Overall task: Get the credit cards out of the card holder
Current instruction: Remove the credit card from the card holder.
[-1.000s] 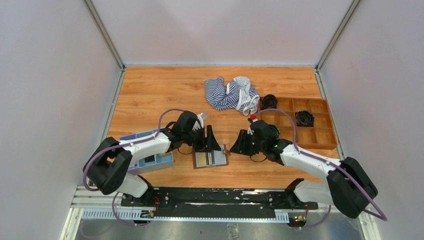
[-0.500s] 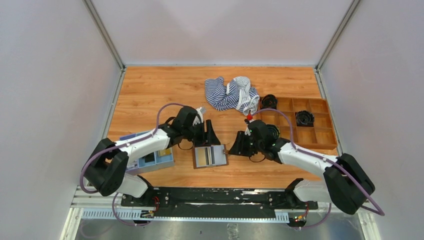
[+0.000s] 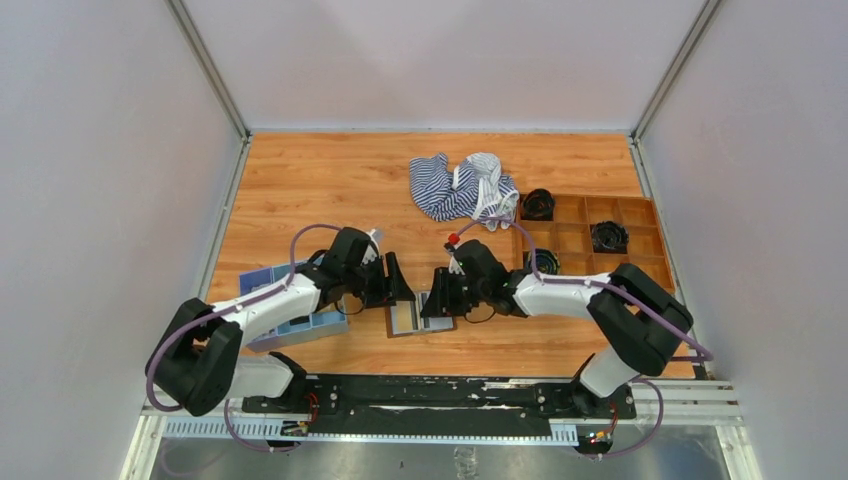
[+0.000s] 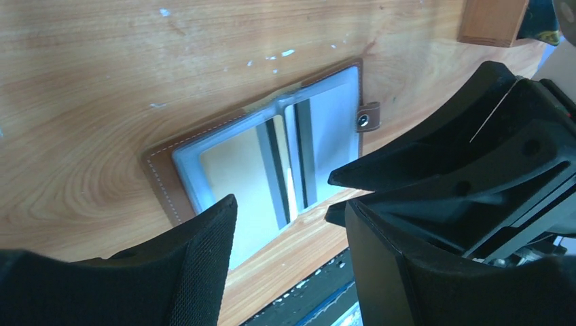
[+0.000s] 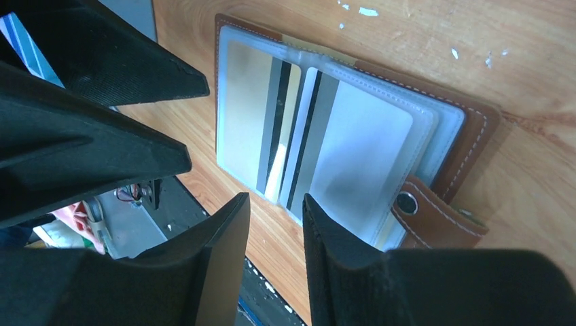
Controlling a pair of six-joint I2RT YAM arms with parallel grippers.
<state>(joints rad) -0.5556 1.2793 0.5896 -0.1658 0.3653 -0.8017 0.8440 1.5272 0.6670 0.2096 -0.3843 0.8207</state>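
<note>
my right gripper (image 5: 275,227) has swung in from beside the brown compartment box (image 3: 640,265) and now hangs right over the card holder (image 5: 479,132), jaws narrowed to a slim gap with nothing between them. my left gripper (image 4: 289,234) has drawn back a little toward the blue tray (image 3: 320,322); its jaws stand wide apart and empty at the holder's edge. so both of my hands are now set around the work, and i judge the pulling has not begun.

the holder lies spread flat on the wooden table (image 3: 330,180). it is stitched brown leather-like skin with a snap tab and glossy pale clear sleeves. the gold card (image 5: 248,115) and the grey card (image 5: 360,149) sit side by side in their pockets, each with a dark stripe. they are thin, flush and slick, so i expect little edge to pinch.
</note>
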